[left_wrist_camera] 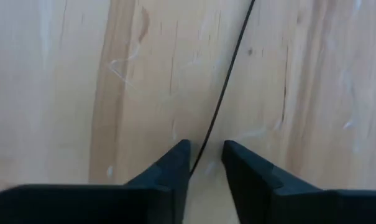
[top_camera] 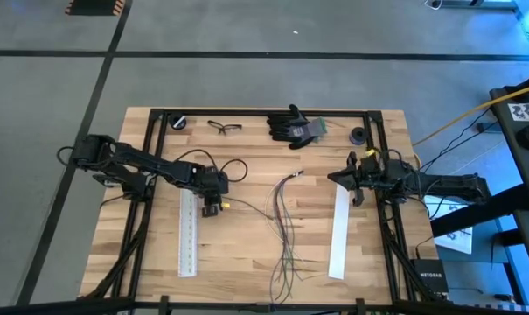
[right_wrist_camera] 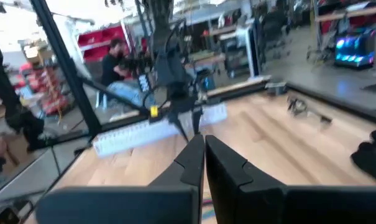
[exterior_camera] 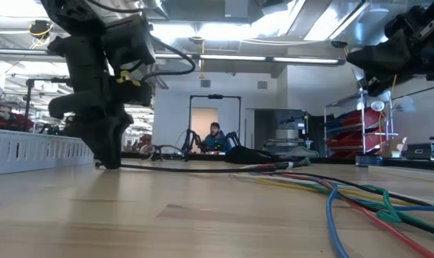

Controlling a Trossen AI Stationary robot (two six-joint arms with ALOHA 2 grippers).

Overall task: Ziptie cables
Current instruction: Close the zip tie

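On the table (top_camera: 247, 254), centre of the high view: a pale wooden slab top with a black metal frame along its edges.
Cables (top_camera: 286, 219): a handful of thin, floppy wires, joined near the frame's middle and fanning toward the lower edge; one dark strand (left_wrist_camera: 228, 68) runs off to the left; in the low view they show red, blue, green and yellow at lower right.
Arms: two, dark and jointed.
Left gripper (top_camera: 213, 208): left of centre in the high view, tips down on the wood; fingers (left_wrist_camera: 175, 163) narrowly apart with the dark strand passing between them; whether they pinch it cannot be told.
Right gripper (top_camera: 334, 176): right of centre in the high view, raised off the table as the low view shows; its fingers (right_wrist_camera: 194, 158) are pressed together with nothing between them.
White strips: two, long and flat; one (top_camera: 188, 232) toothed along its length, just beside the left gripper at left of centre; one (top_camera: 338, 232) plain, below the right gripper.
Gloves (top_camera: 292, 127): a dark heap, top centre of the high view; count unclear.
Glasses (top_camera: 224, 127): one clear pair, left of the gloves.
Round black items: two, one (top_camera: 178, 120) upper left, one (top_camera: 358, 135) upper right.
Router (top_camera: 428, 278): one black box, lower right off the table, white lettering reading NETGEAR.
Person (exterior_camera: 215, 137): one, seated far back in the room, centre of the low view.
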